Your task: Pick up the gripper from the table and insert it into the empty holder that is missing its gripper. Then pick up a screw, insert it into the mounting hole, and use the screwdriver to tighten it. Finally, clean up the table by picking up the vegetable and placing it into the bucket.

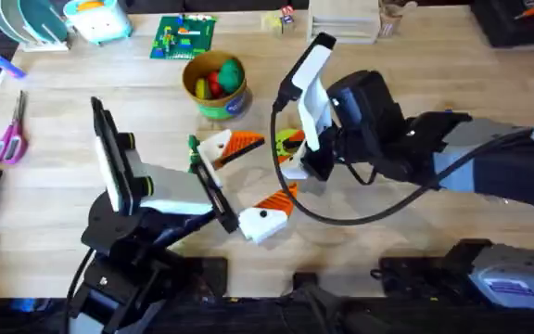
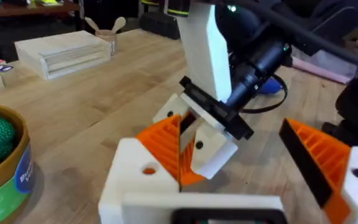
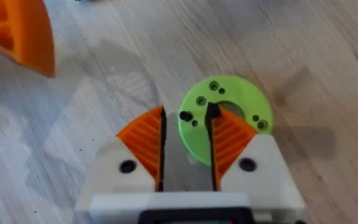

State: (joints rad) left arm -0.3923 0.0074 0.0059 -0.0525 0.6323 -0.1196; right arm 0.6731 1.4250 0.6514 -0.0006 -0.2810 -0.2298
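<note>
Green disc [image 3: 225, 115] on the worktop [image 3: 303, 56] lies just beyond the right gripper [image 3: 188, 134], narrowly open around a small black screw [image 3: 184, 116]; left gripper [image 2: 241, 155] gapes empty.

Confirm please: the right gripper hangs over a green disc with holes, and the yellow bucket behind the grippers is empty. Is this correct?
Not quite. The bucket is not empty: the overhead view shows red, yellow and green toy produce inside it. The rest holds: the right gripper hangs over the green disc with holes, as the right wrist view shows.
</note>
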